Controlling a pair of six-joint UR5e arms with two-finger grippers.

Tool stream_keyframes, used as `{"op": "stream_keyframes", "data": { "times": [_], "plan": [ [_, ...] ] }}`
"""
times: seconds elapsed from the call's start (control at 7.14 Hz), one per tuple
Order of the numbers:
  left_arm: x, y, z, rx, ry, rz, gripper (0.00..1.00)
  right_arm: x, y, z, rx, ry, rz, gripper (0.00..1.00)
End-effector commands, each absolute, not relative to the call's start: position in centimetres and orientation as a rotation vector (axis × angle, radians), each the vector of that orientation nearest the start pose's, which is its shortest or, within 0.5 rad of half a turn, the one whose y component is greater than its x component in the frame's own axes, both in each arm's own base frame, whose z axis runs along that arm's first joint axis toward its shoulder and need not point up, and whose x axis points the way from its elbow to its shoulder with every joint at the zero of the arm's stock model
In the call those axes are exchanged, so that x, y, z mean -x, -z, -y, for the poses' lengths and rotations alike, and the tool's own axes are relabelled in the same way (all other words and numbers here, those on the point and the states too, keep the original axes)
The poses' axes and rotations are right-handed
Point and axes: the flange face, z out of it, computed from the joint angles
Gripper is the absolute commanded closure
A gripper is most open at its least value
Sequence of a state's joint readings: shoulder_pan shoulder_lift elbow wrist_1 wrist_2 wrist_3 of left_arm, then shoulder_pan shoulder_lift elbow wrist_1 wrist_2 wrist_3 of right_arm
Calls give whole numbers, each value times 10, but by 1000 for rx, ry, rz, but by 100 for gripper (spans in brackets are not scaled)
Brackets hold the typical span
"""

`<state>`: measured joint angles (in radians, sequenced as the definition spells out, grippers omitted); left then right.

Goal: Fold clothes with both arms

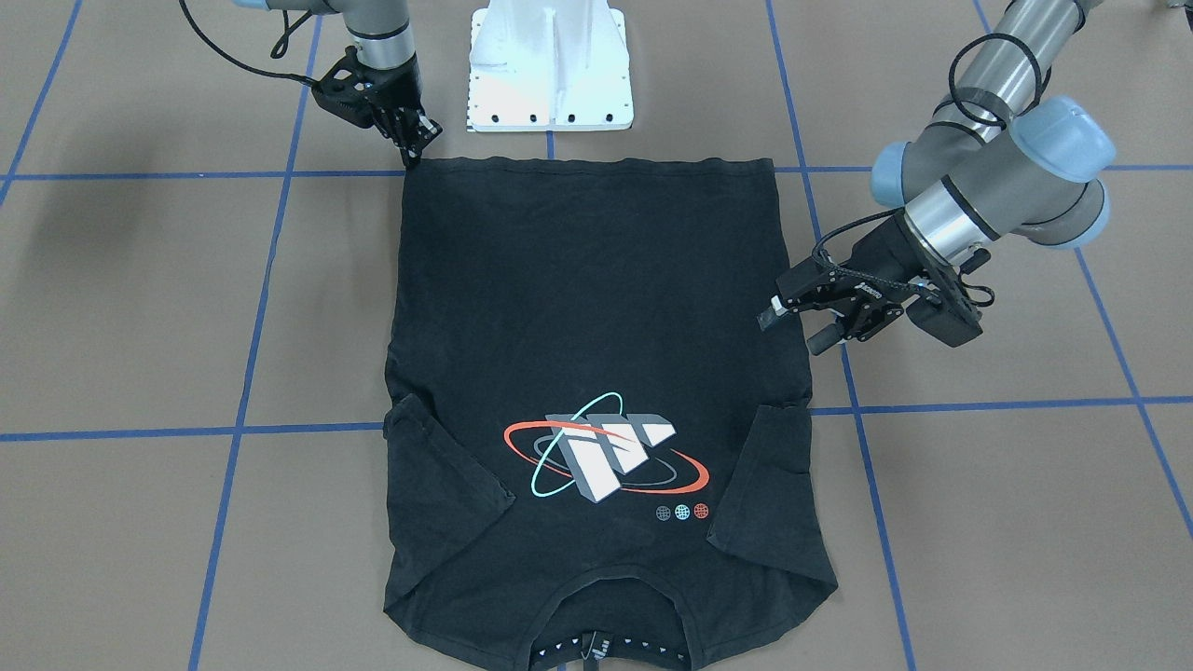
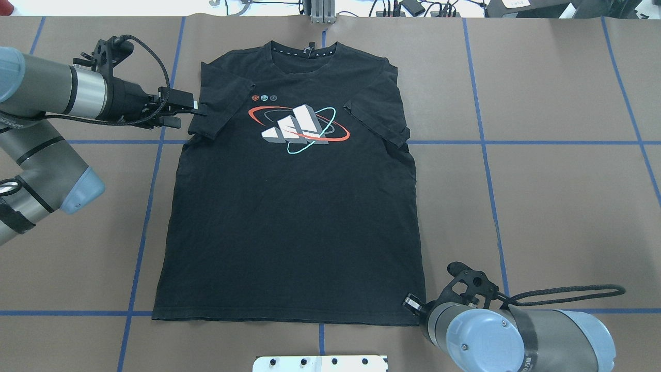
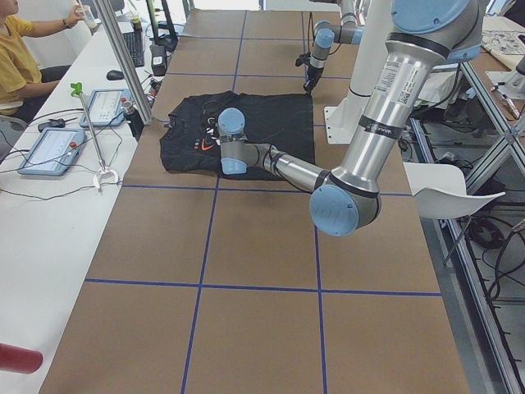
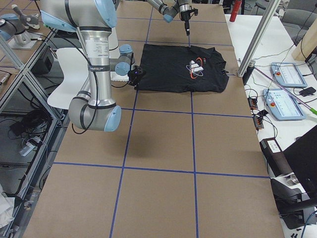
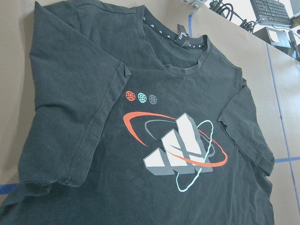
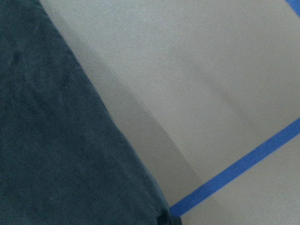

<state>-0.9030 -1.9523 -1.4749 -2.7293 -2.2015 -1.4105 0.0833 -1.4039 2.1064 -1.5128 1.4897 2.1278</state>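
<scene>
The left gripper (image 1: 794,332) is seen spread open, empty, just beside the side edge of the T-shirt (image 1: 596,298). The right gripper (image 1: 417,147) is set at a hem corner; its grip cannot be told. The T-shirt is laid flat on the table (image 1: 140,308), logo up.

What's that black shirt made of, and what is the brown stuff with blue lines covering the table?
The T-shirt looks like soft matte knit, likely cotton: it wrinkles and its hems show stitching. The table cover is matte brown, paper-like but unsure. The blue lines are probably stuck-on tape, in flat strips.
</scene>
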Motion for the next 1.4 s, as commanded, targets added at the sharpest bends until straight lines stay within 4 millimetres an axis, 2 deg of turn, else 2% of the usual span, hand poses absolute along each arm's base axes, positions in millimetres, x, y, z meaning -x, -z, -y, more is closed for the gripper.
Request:
{"op": "stream_keyframes", "data": {
  "times": [0.0, 0.14, 0.28, 0.42, 0.56, 0.84, 1.12, 1.26],
  "plan": [
    [-316, -348, 533, -244, 274, -1475, 1, 481, -322, 182, 114, -636, 787, 100],
    [-291, -365, 507, -277, 315, -1461, 1, 474, -316, 181, 119, -632, 787, 100],
    [-278, -376, 491, -275, 324, -1451, 1, 475, -316, 180, 121, -630, 783, 100],
    [-277, -379, 489, -276, 330, -1446, 1, 477, -320, 177, 117, -623, 765, 41],
    [-278, -381, 489, -277, 335, -1442, 1, 482, -323, 170, 109, -611, 744, 0],
    [-280, -382, 489, -283, 341, -1439, 1, 487, -323, 157, 97, -590, 741, 0],
    [-280, -383, 490, -287, 346, -1436, 1, 499, -331, 143, 59, -572, 728, 0],
    [-280, -383, 490, -287, 346, -1436, 1, 498, -334, 151, 42, -585, 726, 0]
  ]
}}
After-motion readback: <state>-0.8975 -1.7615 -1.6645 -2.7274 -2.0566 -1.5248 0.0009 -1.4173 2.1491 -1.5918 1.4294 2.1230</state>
